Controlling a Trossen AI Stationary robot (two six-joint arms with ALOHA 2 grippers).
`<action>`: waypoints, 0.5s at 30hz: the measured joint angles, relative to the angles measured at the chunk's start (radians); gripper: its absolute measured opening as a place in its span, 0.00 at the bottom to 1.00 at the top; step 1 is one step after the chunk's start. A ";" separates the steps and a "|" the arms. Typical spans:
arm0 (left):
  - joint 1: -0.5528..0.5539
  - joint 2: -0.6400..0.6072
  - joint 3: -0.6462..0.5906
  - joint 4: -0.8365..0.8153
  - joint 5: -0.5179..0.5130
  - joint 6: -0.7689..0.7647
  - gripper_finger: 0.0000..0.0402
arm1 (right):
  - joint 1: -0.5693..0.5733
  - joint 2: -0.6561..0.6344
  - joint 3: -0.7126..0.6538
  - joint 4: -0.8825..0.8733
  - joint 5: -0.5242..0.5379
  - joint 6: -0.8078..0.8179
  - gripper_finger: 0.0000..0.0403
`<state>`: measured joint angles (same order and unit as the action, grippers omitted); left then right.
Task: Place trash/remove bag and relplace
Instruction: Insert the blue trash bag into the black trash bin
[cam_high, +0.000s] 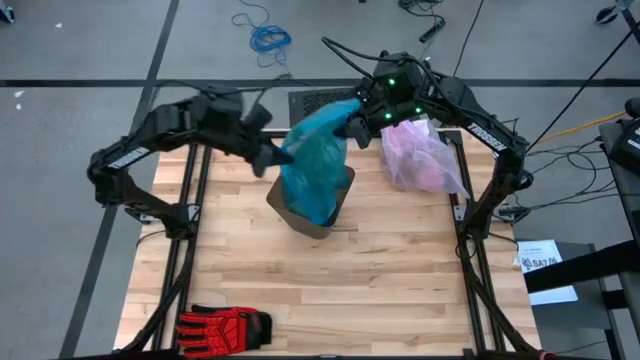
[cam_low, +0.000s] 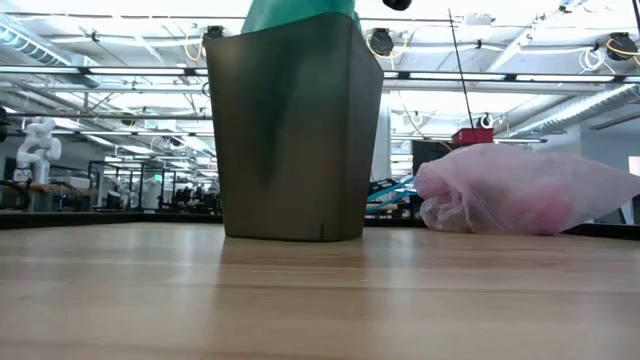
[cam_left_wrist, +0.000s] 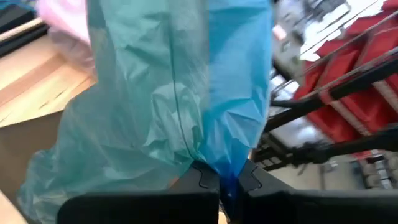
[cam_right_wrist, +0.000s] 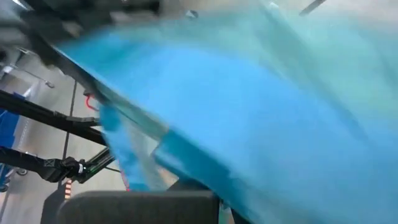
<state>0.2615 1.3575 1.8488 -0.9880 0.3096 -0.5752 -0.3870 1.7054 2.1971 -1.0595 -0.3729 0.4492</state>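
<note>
A teal-green translucent plastic bag (cam_high: 315, 160) stands stretched above a dark bin (cam_high: 300, 222), with its lower part inside the bin (cam_low: 295, 130). My left gripper (cam_high: 272, 158) is shut on the teal bag's left side. At the bag's far right top, my right gripper (cam_high: 352, 128) is shut on it too. The bag of the task, pale pink and filled (cam_high: 420, 155), lies on the table to the right of the bin (cam_low: 530, 190), and no gripper touches it. My left gripper pinches a gathered fold of the teal bag (cam_left_wrist: 225, 180) between its two fingers, coming from the table's left. The film rises taut and creased from the fingers. My right gripper pinches the teal bag's upper edge (cam_right_wrist: 205, 186) from the far right. The film spreads across its view, and the contact itself is blurred.
A red and black glove (cam_high: 225, 326) lies near the table's front left. Bare wooden table top (cam_high: 400, 270) stretches in front of the bin. Cables and a blue cord lie on the floor beyond the far edge.
</note>
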 joint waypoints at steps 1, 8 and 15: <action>0.000 -0.008 0.012 0.000 0.004 -0.014 0.00 | 0.000 0.000 0.000 -0.007 0.000 0.000 0.00; 0.000 -0.044 0.025 -0.153 -0.026 -0.075 0.00 | 0.000 0.001 0.000 -0.145 0.008 -0.013 0.00; -0.011 -0.034 -0.014 -0.248 -0.104 -0.058 0.00 | 0.004 0.019 -0.004 -0.285 0.075 -0.076 0.00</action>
<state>0.2506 1.3235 1.8353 -1.2361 0.2056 -0.6330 -0.3829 1.7245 2.1933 -1.3449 -0.2979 0.3730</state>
